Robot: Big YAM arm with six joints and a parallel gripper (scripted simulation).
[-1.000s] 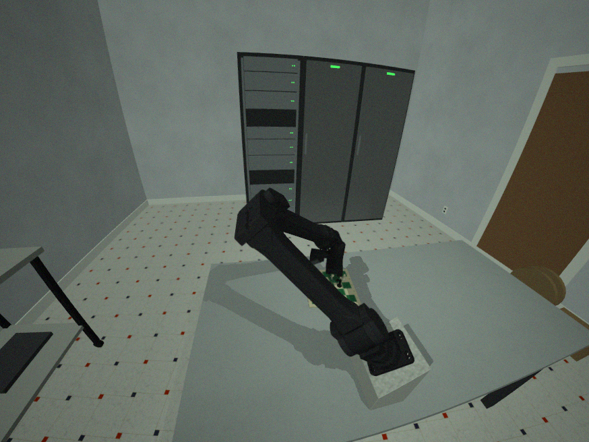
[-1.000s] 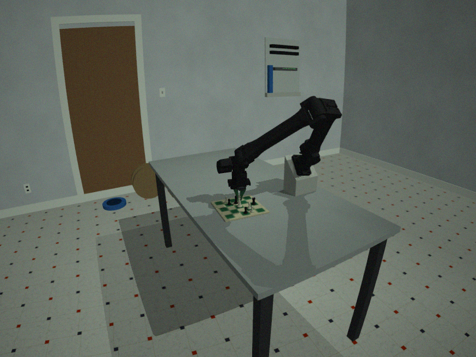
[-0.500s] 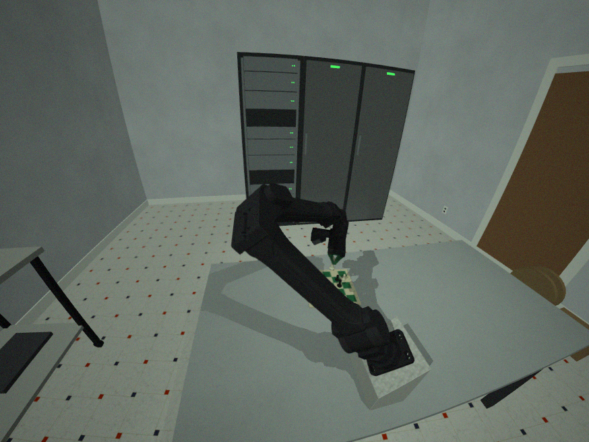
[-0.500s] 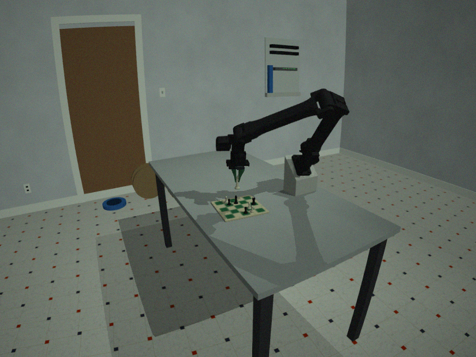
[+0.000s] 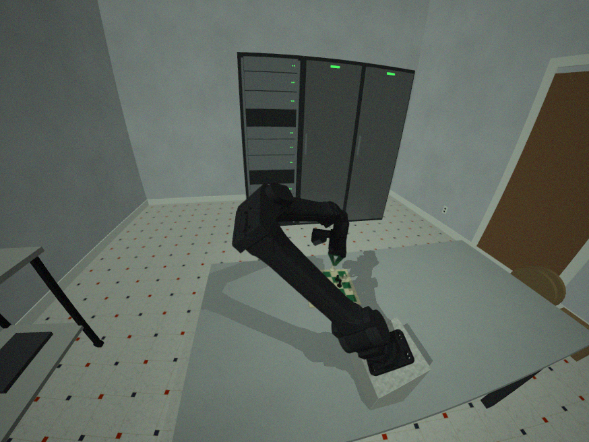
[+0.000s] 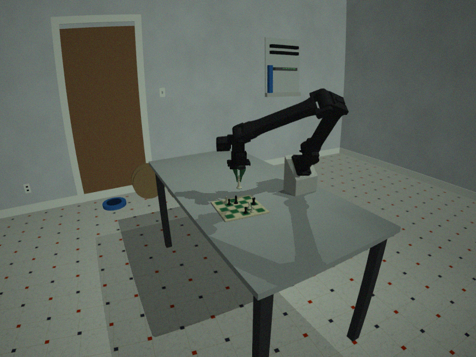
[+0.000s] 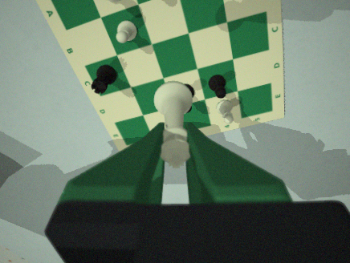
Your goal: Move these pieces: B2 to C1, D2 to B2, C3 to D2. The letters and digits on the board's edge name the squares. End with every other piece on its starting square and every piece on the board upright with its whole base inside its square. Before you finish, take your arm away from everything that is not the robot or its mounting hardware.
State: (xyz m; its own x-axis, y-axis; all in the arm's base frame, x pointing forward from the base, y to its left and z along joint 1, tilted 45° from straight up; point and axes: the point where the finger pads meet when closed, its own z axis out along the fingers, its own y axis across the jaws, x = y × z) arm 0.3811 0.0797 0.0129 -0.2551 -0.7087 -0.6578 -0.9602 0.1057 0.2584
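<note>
My gripper (image 7: 175, 131) is shut on a white piece (image 7: 172, 105) and holds it by the stem, upright and well above the green and cream chessboard (image 7: 177, 56). In the exterior view the gripper (image 6: 239, 177) hangs with the piece (image 6: 239, 184) above the far edge of the board (image 6: 239, 207). On the board a white pawn (image 7: 125, 31) stands on a green square in row B. A black piece (image 7: 103, 76) stands at C1. A black pawn (image 7: 217, 85) and a white piece (image 7: 225, 110) stand at the lower right. One more black piece (image 7: 189, 93) is partly hidden behind the held piece.
The arm's base sits on a grey block (image 6: 300, 180) behind the board on the table. In the top view the arm (image 5: 304, 275) covers most of the board (image 5: 343, 285). A round wooden object (image 6: 144, 180) sits at the table's far corner.
</note>
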